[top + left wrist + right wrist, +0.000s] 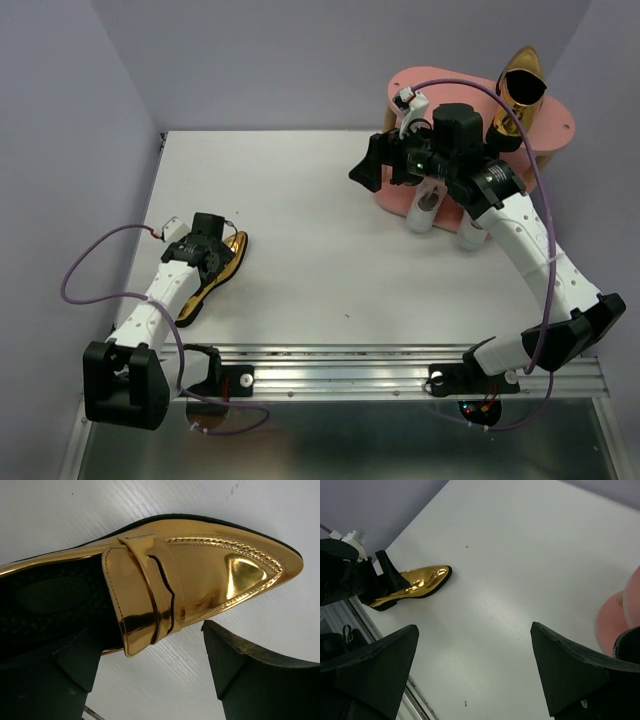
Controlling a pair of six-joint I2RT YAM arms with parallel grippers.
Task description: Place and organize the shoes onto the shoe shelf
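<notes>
One gold pointed shoe [222, 268] lies on the white table at the left; it also shows in the left wrist view [200, 575] and in the right wrist view [417, 582]. My left gripper [213, 258] [150, 650] is open over its rear half, one finger at the dark opening and the other beside it over bare table. The second gold shoe [520, 92] stands on top of the pink shoe shelf [555, 125] at the far right. White sneakers [430, 205] sit on a lower tier. My right gripper [370, 166] [475, 627] is open and empty above the table, left of the shelf. The black shoes are hidden.
A lilac wall [60, 150] closes the left side and the back. A metal rail [400, 375] runs along the near table edge. The shelf's pink base [612, 625] is at the right edge of the right wrist view.
</notes>
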